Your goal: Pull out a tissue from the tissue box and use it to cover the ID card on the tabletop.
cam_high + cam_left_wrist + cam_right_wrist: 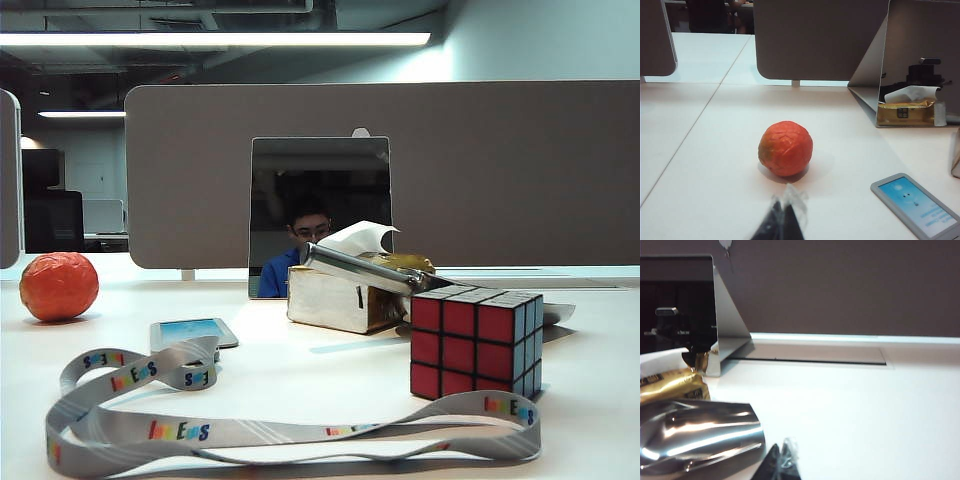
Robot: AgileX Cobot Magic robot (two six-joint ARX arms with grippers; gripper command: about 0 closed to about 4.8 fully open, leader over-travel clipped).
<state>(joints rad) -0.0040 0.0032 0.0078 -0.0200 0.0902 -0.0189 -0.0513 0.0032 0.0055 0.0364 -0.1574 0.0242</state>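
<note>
The gold tissue box (335, 298) stands mid-table in front of a mirror, with a white tissue (357, 238) sticking up from its top. The light blue ID card (195, 332) lies flat on the white tabletop (300, 380) to the box's left, joined to a grey lanyard (250, 432). Neither arm shows in the exterior view. In the left wrist view my left gripper (784, 220) is shut and empty, well above the table, with the ID card (916, 205) off to one side. My right gripper (783, 464) is also shut and empty, near the tissue box (670, 385) and its tissue (660, 361).
An orange ball (785, 148) sits just ahead of the left gripper. A red-and-blue Rubik's cube (477, 340) stands right of the box. A shiny silver tool rests with its handle on the box, beside the right gripper. The mirror (320, 200) and a grey partition (500, 170) close the back.
</note>
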